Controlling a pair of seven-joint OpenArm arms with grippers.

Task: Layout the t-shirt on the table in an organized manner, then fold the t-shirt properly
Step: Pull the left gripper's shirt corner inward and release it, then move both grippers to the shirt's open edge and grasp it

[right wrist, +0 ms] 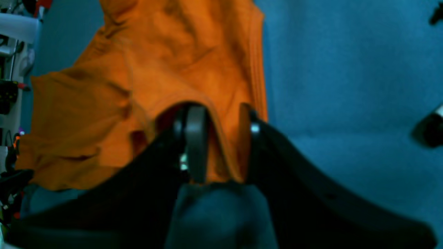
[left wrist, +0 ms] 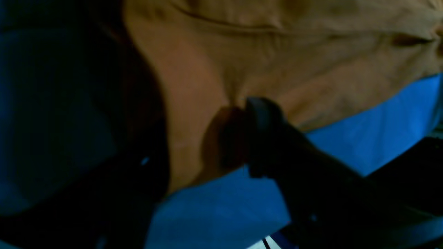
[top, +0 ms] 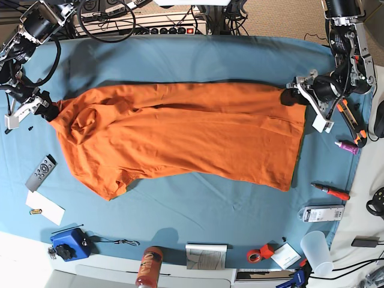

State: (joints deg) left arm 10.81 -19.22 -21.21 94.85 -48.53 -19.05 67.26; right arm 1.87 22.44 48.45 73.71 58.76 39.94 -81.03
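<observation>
While the t-shirt (top: pixel 180 135) lies stretched across the table (top: pixel 198 60), your right gripper (right wrist: pixel 219 138) has jaws parted around its edge, left gripper (left wrist: pixel 238 138) jaws unclear.

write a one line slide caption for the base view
Orange t-shirt stretched across the blue table, left gripper and right gripper at its opposite ends.
</observation>
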